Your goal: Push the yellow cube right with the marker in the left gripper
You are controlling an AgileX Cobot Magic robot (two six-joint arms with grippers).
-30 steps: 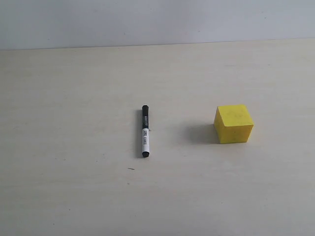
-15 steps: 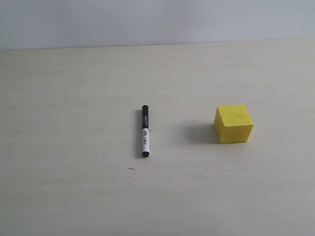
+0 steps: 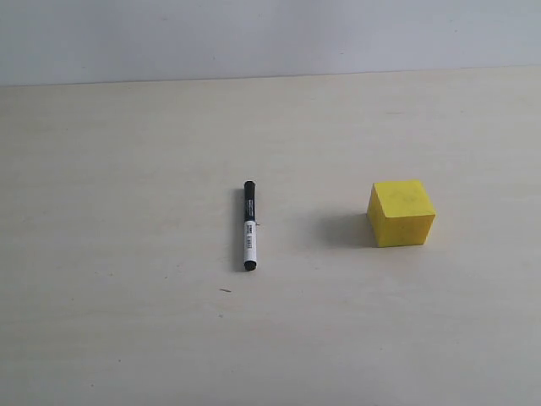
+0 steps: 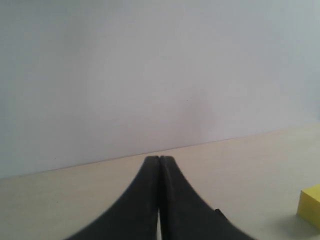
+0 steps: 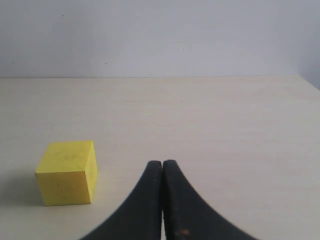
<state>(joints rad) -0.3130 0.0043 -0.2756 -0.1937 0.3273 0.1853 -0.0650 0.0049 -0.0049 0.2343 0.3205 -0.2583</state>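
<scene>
One marker [image 3: 249, 226], one cube [image 3: 401, 213] and two grippers are in view. Each gripper shows only in its own wrist view.

The marker lies flat on the pale table [image 3: 127, 338], near the middle of the exterior view. Its long axis runs from the near side towards the wall [image 3: 254, 34], almost straight up the picture. The long black cap makes the far end and points at the wall. The white barrel with its small printed label comes next, and a short black tip closes the near end. Nothing touches the marker, and bare table lies all round it.

The cube sits to the right of the marker, well apart from it and about level with its far half. It rests flat on one face, with the top and one front face showing and a soft shadow on its left side.

The left gripper [image 4: 159, 159] has its two dark fingers pressed together along their length, with nothing between them. It hangs over the table facing the wall, and a corner of the cube [image 4: 311, 205] shows at the edge of that view.

The right gripper [image 5: 162, 163] is likewise pressed together and empty. The cube [image 5: 67, 172] stands on the table ahead of it and off to one side, not touching it.
</scene>
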